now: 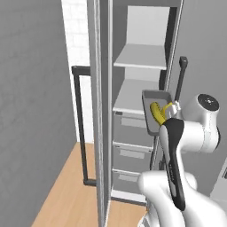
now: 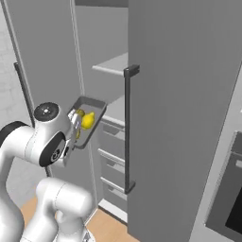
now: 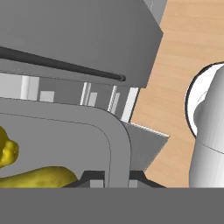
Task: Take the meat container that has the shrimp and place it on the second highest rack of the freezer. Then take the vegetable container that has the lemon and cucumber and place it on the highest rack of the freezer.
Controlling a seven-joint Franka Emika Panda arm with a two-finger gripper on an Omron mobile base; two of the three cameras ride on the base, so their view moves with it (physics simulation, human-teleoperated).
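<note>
At the far left of the left base view stands the open freezer (image 1: 133,111) door with its long black bar handle (image 1: 80,124). Inside, the highest rack (image 1: 142,56) is a bare light-grey plate, with a second shelf below it and grey drawers (image 1: 131,153) lower down. To the right of these, the vegetable container (image 1: 153,113) hangs in the air in front of the shelves, tipped steeply, roughly level with the lower shelf — well short of the top one. The cucumber (image 1: 155,113) lies along its floor, and in the right base view the lemon (image 2: 88,121) sits beside it.

The gripper (image 3: 109,177) is clamped on the tray's rim (the hand view shows the fingertips straddling the wall at a corner).

The tray looks stiff and light, so a rim pinch should hold it. But the load is loose — a round lemon will roll toward the low side, and a corner grip gives leverage for the tray to twist. Levelling it before lifting to the top rack seems wise.
</note>
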